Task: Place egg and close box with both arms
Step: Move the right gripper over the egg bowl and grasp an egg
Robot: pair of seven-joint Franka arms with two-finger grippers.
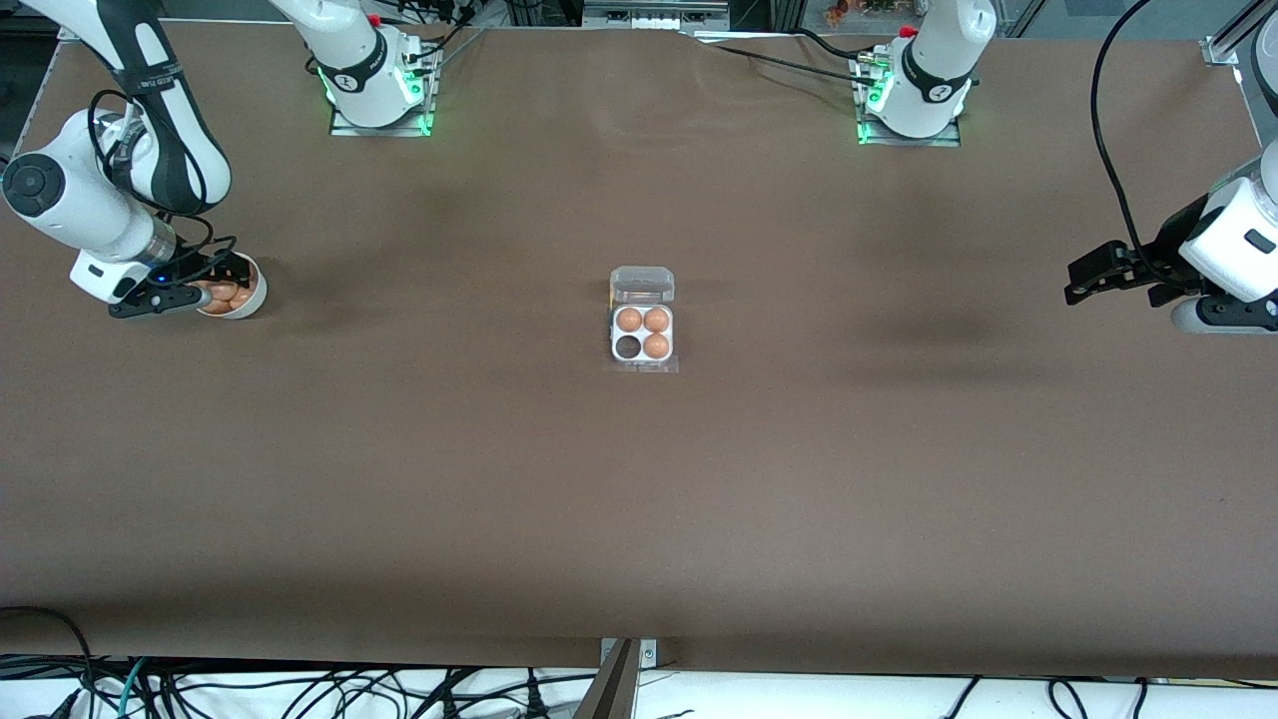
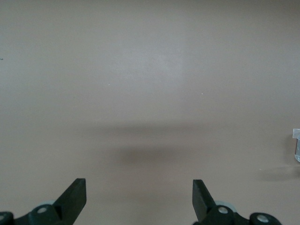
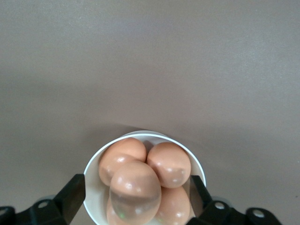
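Observation:
The box stands at the table's middle with its clear lid up and open. It holds three tan eggs; the cell nearest the camera toward the right arm's end is empty. A white bowl with several eggs stands at the right arm's end. My right gripper is low over the bowl, open, with its fingers at the rim on either side, gripping no egg. My left gripper is open and empty above the table at the left arm's end.
The brown table carries only the box and the bowl. Both arm bases stand along the edge farthest from the camera. A clear edge of something shows at the border of the left wrist view.

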